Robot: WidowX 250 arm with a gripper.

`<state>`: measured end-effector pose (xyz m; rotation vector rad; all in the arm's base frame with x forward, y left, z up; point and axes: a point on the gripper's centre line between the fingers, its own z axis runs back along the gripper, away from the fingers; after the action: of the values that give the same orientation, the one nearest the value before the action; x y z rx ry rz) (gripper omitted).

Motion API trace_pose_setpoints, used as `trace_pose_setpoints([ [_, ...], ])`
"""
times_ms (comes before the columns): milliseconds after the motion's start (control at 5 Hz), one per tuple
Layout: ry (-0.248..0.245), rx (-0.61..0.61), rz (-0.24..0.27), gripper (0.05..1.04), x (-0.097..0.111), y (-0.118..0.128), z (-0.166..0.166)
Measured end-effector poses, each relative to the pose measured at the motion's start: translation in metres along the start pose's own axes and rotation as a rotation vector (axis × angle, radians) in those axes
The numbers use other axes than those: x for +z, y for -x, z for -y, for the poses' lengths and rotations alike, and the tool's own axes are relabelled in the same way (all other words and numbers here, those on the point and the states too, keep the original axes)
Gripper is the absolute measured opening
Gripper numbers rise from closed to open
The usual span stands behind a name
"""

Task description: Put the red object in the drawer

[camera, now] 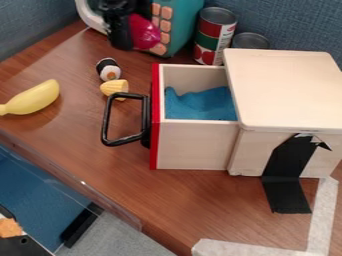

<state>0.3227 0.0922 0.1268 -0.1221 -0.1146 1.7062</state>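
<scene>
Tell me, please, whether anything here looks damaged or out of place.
The black strip on the side of the wooden drawer box looks odd: its top end is ragged, with a pointed flap and a whitish patch, as if torn. I see no spill.

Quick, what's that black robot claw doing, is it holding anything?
Gripper: right up against the red object; it's gripping it.

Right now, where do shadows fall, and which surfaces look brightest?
Camera view: a soft shadow on the brown wooden table beside the curved yellow banana; the pale wooden box brightly lit on top, dimmer down its side.
</scene>
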Motion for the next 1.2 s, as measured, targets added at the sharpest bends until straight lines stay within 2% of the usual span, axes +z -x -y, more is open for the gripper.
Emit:
trace_pose_setpoints([
  [400, -0.005, -0.070, -0.022, 0.829, 0.010, 0.052, -0.006],
  [600, 0.009, -0.090, -0.034, 0.829, 0.015, 0.078, -0.008],
  [800, 0.015, -0.109, -0.005, 0.873, 0.016, 0.088, -0.009],
  [1000, 0.015, -0.102, 0.016, 1.026, 0.010, 0.086, -0.006],
  [1200, 0.034, -0.115, 0.013, 1.011, 0.019, 0.072, 0.002],
])
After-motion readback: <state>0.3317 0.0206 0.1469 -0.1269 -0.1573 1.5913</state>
